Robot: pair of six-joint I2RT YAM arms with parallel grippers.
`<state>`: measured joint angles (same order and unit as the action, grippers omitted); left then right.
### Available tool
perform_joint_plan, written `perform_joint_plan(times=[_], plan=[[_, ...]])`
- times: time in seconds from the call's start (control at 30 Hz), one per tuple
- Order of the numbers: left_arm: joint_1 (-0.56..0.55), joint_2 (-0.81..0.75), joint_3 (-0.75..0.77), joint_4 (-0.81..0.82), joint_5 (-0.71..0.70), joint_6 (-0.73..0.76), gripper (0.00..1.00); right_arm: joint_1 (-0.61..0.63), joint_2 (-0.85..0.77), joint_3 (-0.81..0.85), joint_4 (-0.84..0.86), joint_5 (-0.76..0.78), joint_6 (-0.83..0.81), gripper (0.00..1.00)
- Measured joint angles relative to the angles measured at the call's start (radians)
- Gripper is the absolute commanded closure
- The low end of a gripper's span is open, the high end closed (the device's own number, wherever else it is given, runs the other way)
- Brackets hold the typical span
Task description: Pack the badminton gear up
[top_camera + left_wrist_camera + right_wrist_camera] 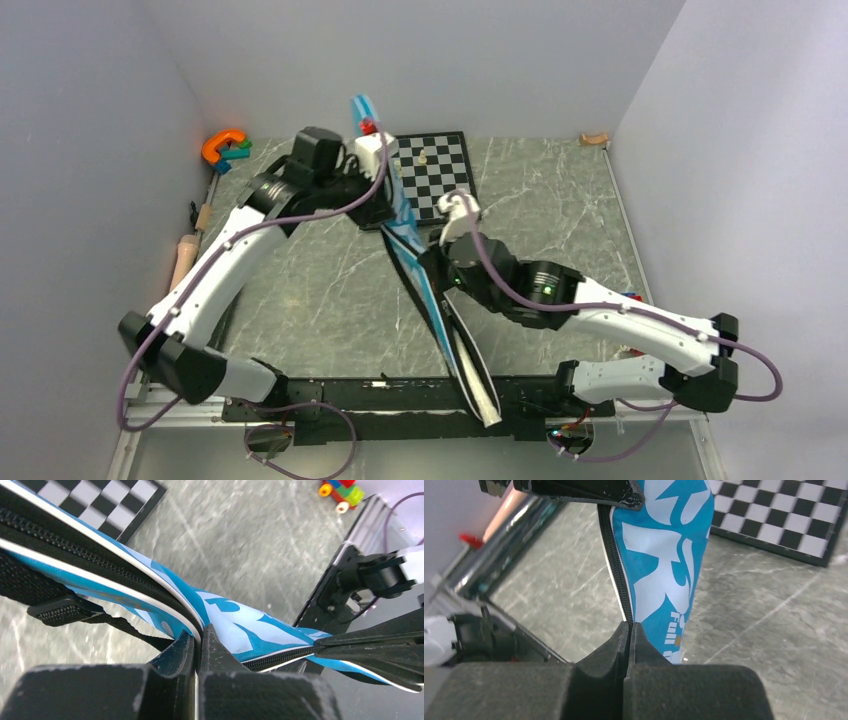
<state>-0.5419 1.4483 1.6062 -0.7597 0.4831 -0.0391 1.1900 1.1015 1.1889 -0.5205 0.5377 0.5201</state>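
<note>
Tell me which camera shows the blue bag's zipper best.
Left wrist: the zipper runs close-up across the frame, teeth visible. Right wrist shows a shorter stretch along the edge of the blue bag. Top external shows the bag's full length, but the zipper is too small to make out.

The bag [664, 555] is bright blue with white lettering, white piping and a black zip (its strap is black too). The chessboard [445, 165] has black-and-white checks inside a black border. Under the chessboard, the counter [330, 290] is grey-green marble with pale veins. Left of the chessboard, a toy [222, 147] is orange and teal.
</note>
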Motion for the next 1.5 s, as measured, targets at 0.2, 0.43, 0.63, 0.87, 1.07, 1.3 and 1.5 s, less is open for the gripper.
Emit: perform_joint_plan(times=[0.2,0.43,0.63,0.87,1.07,1.3,1.5], plan=[[0.111,-0.190,-0.244,-0.023,-0.025,0.045,0.93,0.001,0.152,0.021,0.060,-0.167,-0.119,1.00],[0.160,-0.247,-0.364,-0.047,-0.046,0.125,0.73,0.000,0.248,0.039,0.075,-0.261,-0.180,1.00],[0.177,-0.265,-0.459,-0.052,-0.056,0.180,0.37,-0.002,0.253,0.034,0.061,-0.318,-0.192,1.00],[0.206,-0.339,-0.515,-0.082,-0.105,0.230,0.17,-0.002,0.253,-0.046,0.075,-0.369,-0.192,1.00],[0.242,-0.411,-0.443,-0.161,-0.123,0.329,0.08,-0.004,0.231,-0.087,0.078,-0.372,-0.192,1.00],[0.257,-0.492,-0.277,-0.227,0.011,0.520,0.02,-0.006,0.193,-0.112,0.096,-0.373,-0.187,1.00],[0.241,-0.584,-0.322,-0.354,0.267,0.804,0.01,0.001,0.177,-0.129,0.101,-0.376,-0.188,1.00]])
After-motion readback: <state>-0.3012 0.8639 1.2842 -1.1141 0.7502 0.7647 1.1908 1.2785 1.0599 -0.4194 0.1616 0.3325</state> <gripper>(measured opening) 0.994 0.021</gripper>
